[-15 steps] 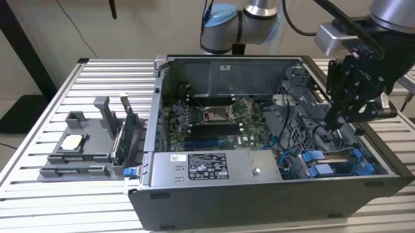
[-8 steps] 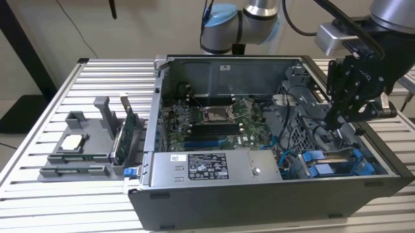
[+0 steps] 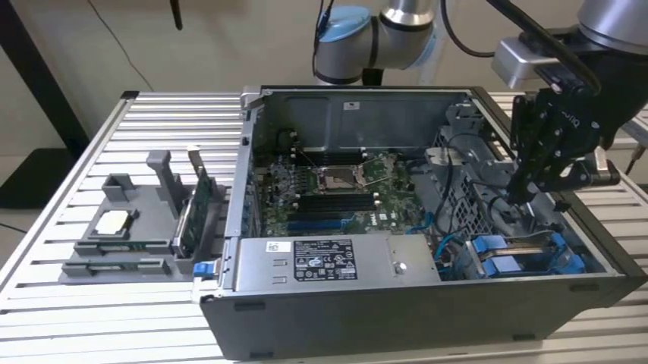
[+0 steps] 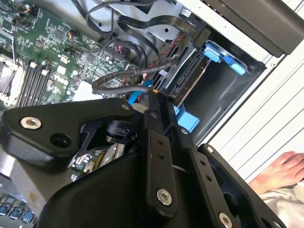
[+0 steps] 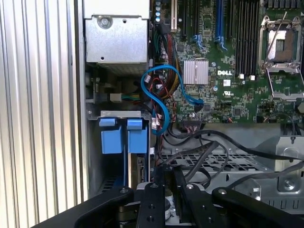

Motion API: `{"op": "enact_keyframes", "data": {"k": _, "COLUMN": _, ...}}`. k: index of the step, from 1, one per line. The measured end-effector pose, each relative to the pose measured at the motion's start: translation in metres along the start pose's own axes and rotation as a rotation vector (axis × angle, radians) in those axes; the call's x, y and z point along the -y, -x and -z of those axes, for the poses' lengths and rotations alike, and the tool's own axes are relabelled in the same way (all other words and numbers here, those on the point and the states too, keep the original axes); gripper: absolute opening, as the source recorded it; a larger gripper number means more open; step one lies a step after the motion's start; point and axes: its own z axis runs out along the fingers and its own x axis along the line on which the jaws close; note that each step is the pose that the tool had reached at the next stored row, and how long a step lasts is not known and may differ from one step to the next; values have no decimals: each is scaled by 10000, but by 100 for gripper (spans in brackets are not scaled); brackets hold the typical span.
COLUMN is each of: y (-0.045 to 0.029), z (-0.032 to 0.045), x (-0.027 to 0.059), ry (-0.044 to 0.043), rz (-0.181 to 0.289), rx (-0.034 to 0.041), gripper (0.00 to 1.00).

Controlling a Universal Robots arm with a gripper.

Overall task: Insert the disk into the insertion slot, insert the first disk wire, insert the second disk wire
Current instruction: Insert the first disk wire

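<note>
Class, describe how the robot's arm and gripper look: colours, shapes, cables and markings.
The arm is silver-grey tubing with light blue joint caps, and a black cable loops beside it. The gripper is matte black, built of jointed bars fastened with silver screws, with small white print on its side.

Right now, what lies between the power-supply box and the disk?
Between the power-supply box and the disk, a thin blue cable runs, in the exterior view.

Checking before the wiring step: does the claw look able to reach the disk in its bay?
Likely yes: the claw hangs inside the open case close above the disk, with only loose black cables near its path.
</note>
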Motion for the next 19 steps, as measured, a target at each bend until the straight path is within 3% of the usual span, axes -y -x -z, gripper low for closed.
{"op": "enact_keyframes", "data": {"k": 19, "y": -35, "z": -56, "x": 28, "ry": -1, "rz": 2, "rx": -61, "gripper": 19}}
